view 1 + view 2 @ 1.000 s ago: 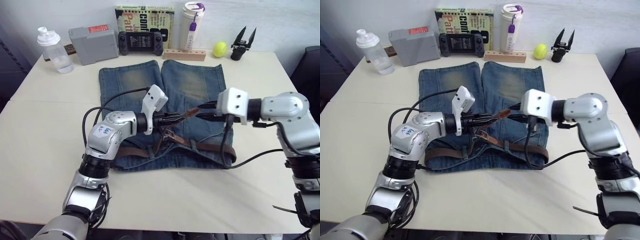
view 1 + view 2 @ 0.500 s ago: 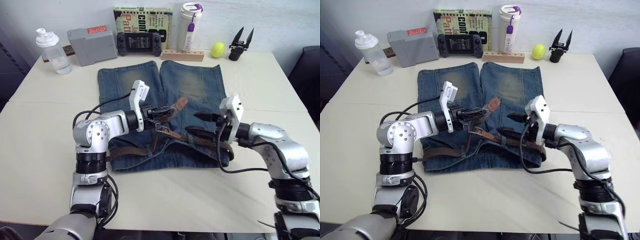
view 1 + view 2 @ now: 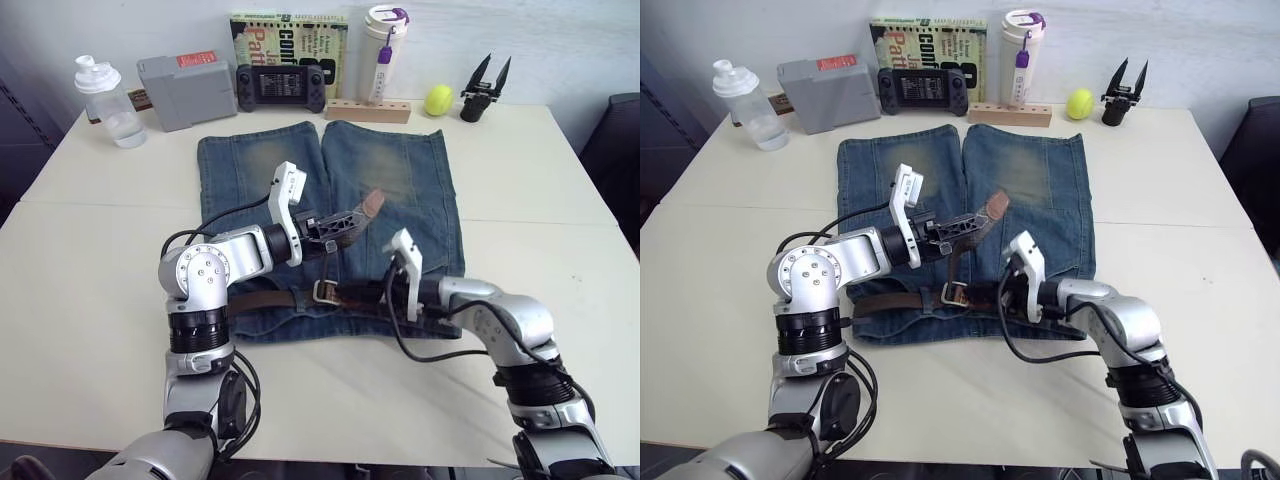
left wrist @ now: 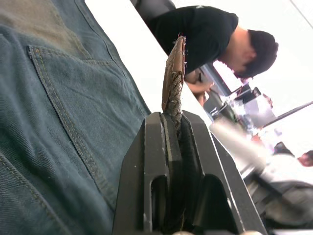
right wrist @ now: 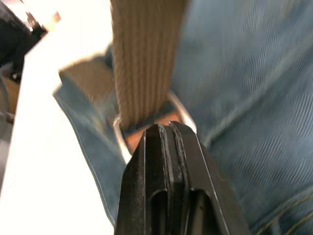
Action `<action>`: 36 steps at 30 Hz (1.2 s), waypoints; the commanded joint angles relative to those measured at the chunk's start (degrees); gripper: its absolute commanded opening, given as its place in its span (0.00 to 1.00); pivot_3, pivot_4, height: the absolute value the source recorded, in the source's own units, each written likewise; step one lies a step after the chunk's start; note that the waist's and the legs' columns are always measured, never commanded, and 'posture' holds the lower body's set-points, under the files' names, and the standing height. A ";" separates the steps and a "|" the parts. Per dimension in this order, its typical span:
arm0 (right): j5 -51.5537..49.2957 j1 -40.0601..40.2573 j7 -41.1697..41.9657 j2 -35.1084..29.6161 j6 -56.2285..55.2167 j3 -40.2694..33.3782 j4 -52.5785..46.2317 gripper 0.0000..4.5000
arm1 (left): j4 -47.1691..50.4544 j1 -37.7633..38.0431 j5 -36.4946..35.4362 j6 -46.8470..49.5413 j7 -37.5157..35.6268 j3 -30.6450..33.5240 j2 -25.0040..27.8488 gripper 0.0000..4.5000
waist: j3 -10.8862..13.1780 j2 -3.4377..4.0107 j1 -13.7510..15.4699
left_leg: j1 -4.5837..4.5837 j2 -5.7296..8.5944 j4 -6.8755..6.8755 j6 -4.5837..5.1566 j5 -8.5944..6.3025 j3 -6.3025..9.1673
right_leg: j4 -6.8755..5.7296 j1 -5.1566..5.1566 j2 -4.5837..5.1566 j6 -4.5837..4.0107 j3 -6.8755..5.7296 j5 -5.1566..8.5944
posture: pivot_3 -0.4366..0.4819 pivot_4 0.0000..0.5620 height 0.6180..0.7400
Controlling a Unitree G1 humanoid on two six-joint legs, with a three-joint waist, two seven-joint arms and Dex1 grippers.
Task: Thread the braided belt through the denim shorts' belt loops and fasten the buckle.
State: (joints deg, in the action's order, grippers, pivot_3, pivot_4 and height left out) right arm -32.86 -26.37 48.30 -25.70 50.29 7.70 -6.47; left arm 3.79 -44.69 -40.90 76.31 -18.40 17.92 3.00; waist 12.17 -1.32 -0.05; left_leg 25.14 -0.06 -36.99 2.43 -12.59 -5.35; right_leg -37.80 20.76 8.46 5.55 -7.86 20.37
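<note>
Cream table (image 3: 90, 250), items lying along its far edge: water bottle (image 3: 108, 98), grey box (image 3: 186, 89), book (image 3: 288, 36), tennis ball (image 3: 438, 98). Denim shorts (image 3: 410, 170) are lying flat at centre, waistband toward me. Braided belt (image 3: 262, 298) is running through the waistband; its leather tip is rising above the cloth, pinched in my left gripper (image 3: 335, 228). My right gripper (image 3: 995, 297), fingers pressed together, is resting against the strap just beside the buckle (image 3: 325, 291).

Occlusions and unresolved detail

The right gripper (image 3: 378, 296) covers part of the braided belt (image 3: 268, 297) beside the buckle (image 3: 956, 292). The prong is too small to resolve; the belt loops are indistinct against the denim shorts (image 3: 420, 170).
</note>
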 commanded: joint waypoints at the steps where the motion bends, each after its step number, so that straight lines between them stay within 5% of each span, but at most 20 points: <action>1: 5.99 1.57 1.49 -3.75 -2.98 5.71 1.18 0.01 | 4.02 -0.13 -2.64 3.87 2.18 2.47 1.77 0.00 | -0.02 -0.01 0.02 | -0.07 -0.01 0.01 -0.02 -0.01 -0.01 | 0.01 -0.03 -0.01 0.00 0.03 0.00 | 0.48 0.27 0.65; 11: 8.12 0.63 4.60 -5.49 -10.92 6.67 -0.82 0.01 | 3.91 4.41 -4.32 11.71 5.10 13.76 8.17 0.00 | -0.05 -0.04 0.28 | -0.08 -0.02 -0.04 -0.15 -0.11 0.02 | 0.06 -0.07 -0.01 0.00 0.05 0.00 | 0.48 0.27 0.65; 20: 0.08 -5.12 7.09 -5.48 -4.10 -0.94 -0.71 0.01 | 5.37 8.59 -3.91 10.60 4.61 10.37 10.35 0.00 | -0.05 -0.04 -0.01 | -0.04 -0.08 0.01 -0.19 -0.13 -0.05 | 0.04 0.05 -0.05 0.00 0.12 0.00 | 0.48 0.27 0.65; 25: 0.30 -4.78 11.70 -9.36 -3.66 0.67 -1.32 0.01 | 4.10 9.95 -3.60 8.40 4.16 8.88 11.77 0.00 | -0.04 -0.05 0.15 | 0.02 -0.05 0.00 -0.19 -0.14 -0.09 | 0.09 0.14 -0.01 0.00 0.15 0.00 | 0.48 0.27 0.65; 36: 4.41 -5.55 12.02 -5.67 -8.02 4.95 2.89 0.01 | 4.42 11.40 -4.13 6.19 3.73 7.04 13.08 0.00 | -0.04 -0.05 -0.01 | 0.05 -0.07 0.04 -0.20 -0.15 -0.22 | 0.08 0.29 0.00 0.00 0.25 0.00 | 0.48 0.27 0.65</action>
State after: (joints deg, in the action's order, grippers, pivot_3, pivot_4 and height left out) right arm -28.47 -30.73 59.54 -31.81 43.68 13.00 -3.43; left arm 6.43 -33.88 -44.45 83.26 -13.85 25.33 15.42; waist 12.12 -1.37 -0.05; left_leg 25.19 -0.13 -36.96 2.23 -12.74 -5.57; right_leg -37.72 21.06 8.46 5.55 -7.61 20.37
